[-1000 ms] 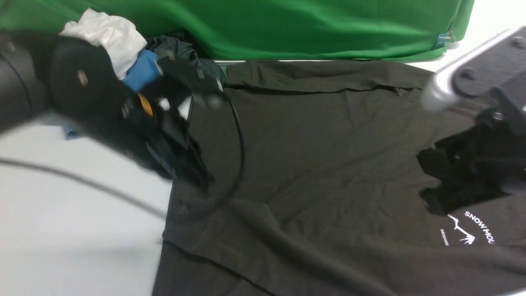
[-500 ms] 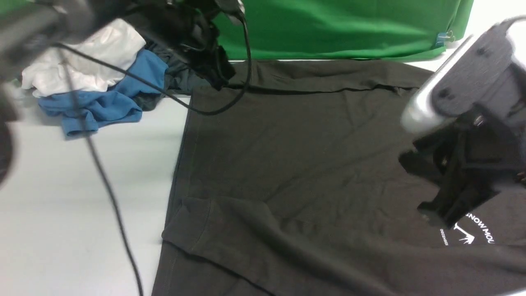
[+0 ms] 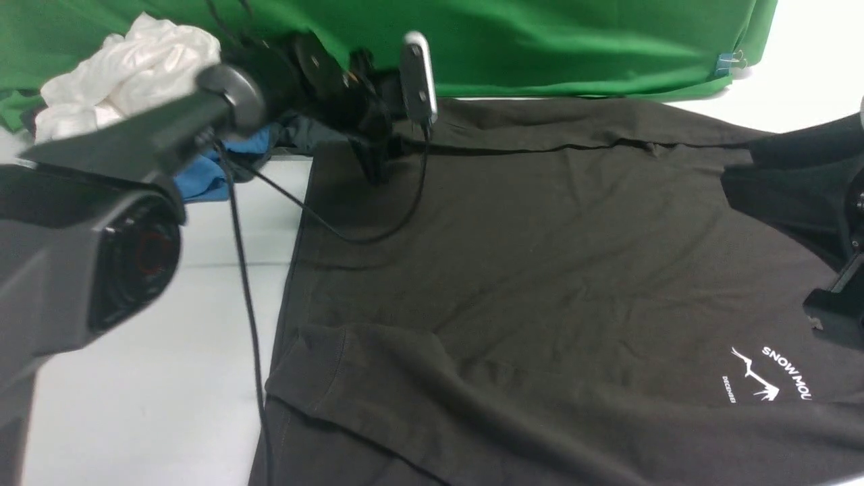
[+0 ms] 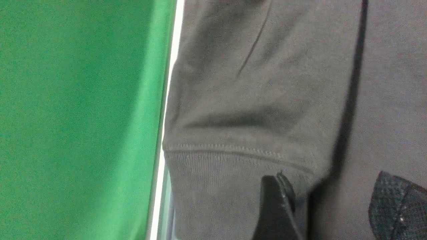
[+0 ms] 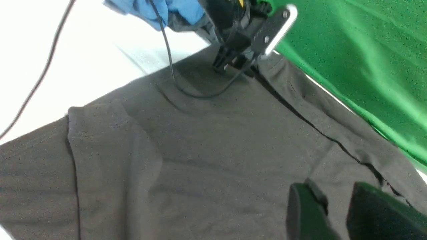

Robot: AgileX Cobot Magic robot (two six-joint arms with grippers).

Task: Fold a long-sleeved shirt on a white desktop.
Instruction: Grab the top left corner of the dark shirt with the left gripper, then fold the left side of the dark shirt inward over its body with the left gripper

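Straddling one edge of the ribbed cuff [image 4: 227, 176] with jaws parted, the left pincer [image 4: 333, 213] seems poised to pinch the far sleeve of the long-sleeved shirt [image 3: 540, 270] for folding inward. The right pincer [image 5: 337, 216], parted and empty, hangs over the shirt's body. The shirt lies spread across the white desk [image 3: 135, 378], its far sleeve along the green backdrop [image 3: 574, 47].

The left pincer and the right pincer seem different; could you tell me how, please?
The left pincer stands at the long-sleeved shirt's far left corner, over a sleeve cuff; the right pincer hangs over its right side. The left pincer's jaws gape wide; the right pincer's stand closer together. Both are open and hold nothing.
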